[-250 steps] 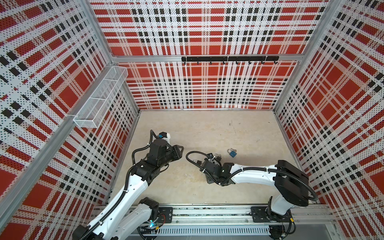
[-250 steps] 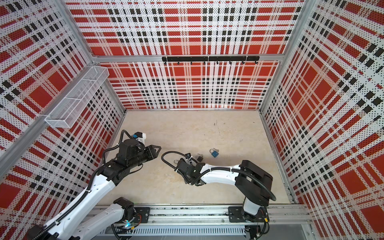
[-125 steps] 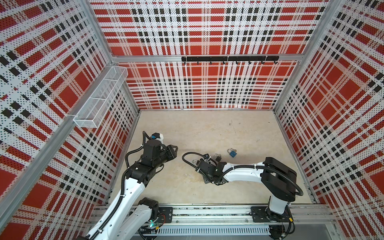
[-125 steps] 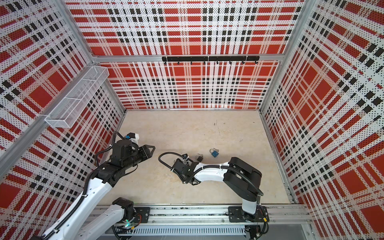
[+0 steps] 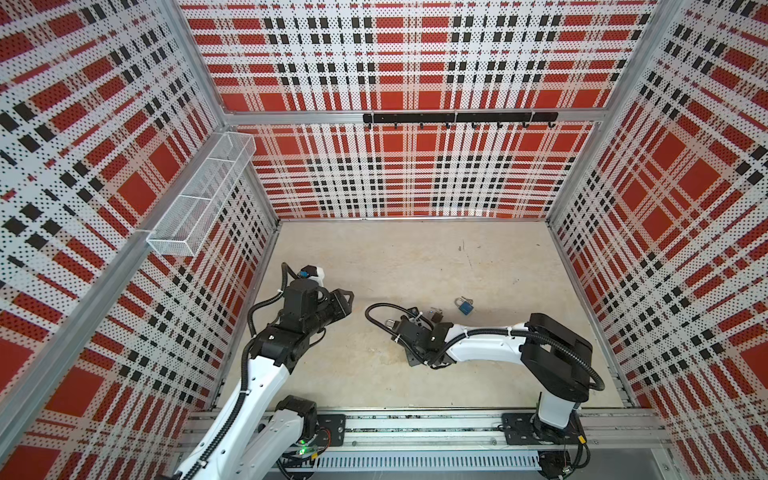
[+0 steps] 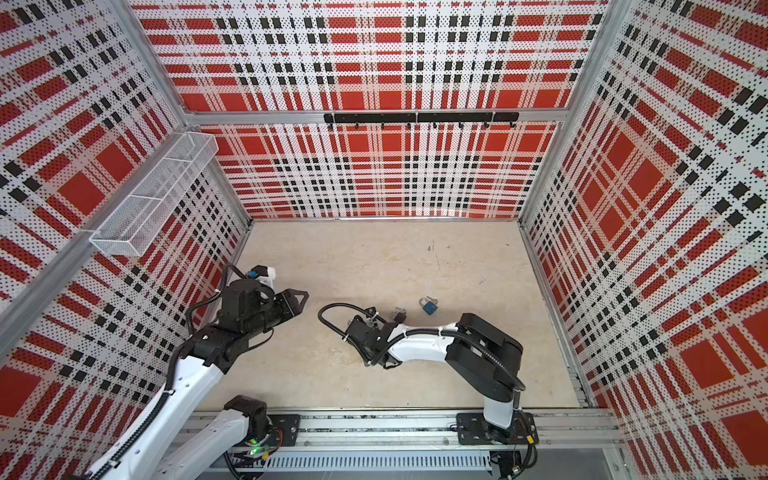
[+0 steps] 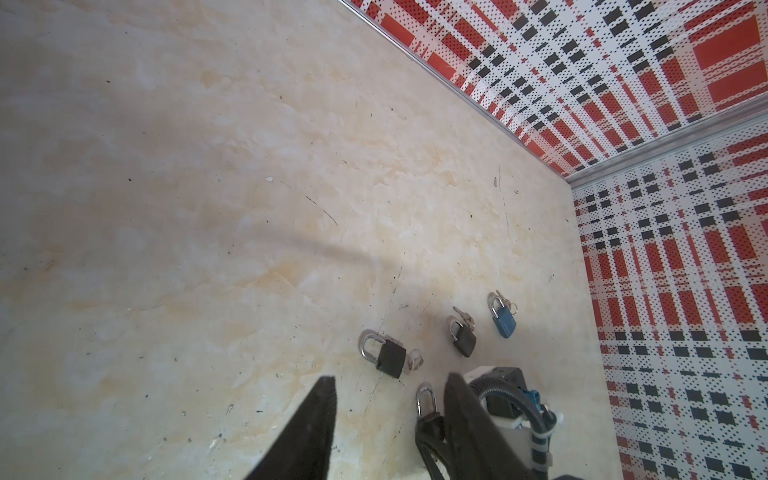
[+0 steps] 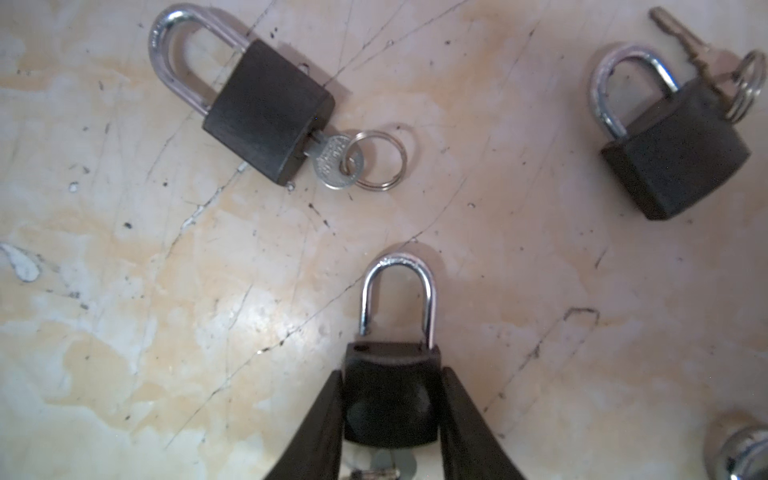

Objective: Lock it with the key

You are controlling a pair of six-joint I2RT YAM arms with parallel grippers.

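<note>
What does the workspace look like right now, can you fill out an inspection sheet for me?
Surface: beige marbled tabletop, scratched and stained.
Job's things: gripped black padlock, shackle open; black padlock with key inserted; black padlock with key beside it; blue padlock, apart.
Clutter: nothing seen.
Grippers: right tool shut on the gripped black padlock; left tool open, empty.
Cables: black corrugated cables run along both arms.
Surroundings: red plaid perforated walls, white wire basket, black hook rail.
</note>
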